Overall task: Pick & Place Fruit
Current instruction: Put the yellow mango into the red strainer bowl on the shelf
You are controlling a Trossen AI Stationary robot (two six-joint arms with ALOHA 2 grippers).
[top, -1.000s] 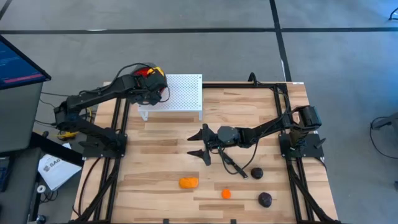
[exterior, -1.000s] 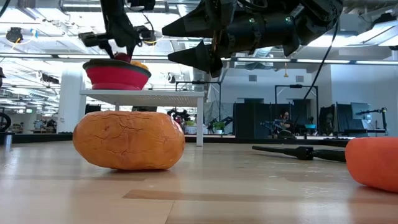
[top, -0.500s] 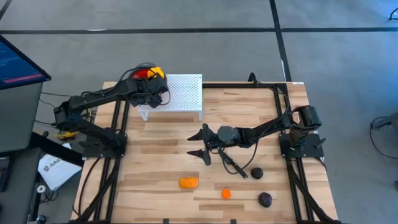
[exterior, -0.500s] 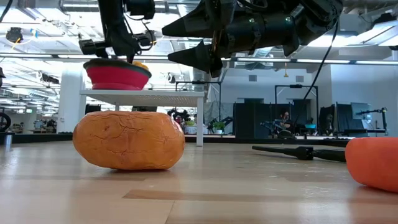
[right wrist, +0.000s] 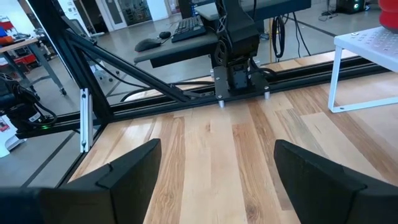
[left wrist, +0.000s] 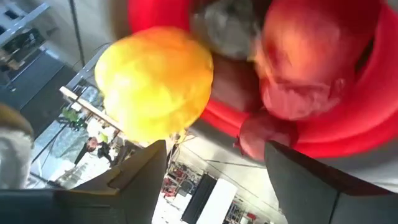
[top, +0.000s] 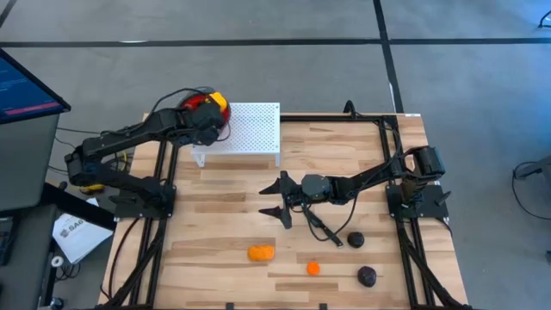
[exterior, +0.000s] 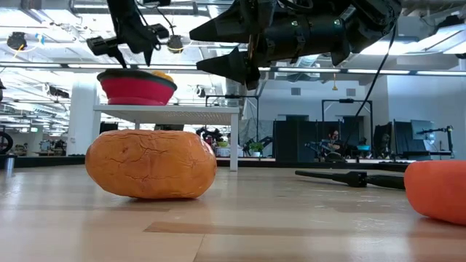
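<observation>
Red colander on the white rack holds yellow and red fruit; the left gripper hovers over it, jaws parted, empty. Mid-table, the right gripper hangs wide open, empty. Orange fruit, small orange and two dark pieces lie on the wood near the knife.

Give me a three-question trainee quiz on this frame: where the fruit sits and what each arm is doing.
1. True or false: the left gripper holds a fruit.
2. How many fruit pieces lie on the wooden table in the high view?
A. two
B. four
C. six
3. Fill in: the red colander stands on the white perforated ____.

Key
1. False: its jaws are open and empty above the colander.
2. B: large orange piece, small orange piece, two dark pieces.
3. Stand. The right gripper hangs open over mid-table.
</observation>
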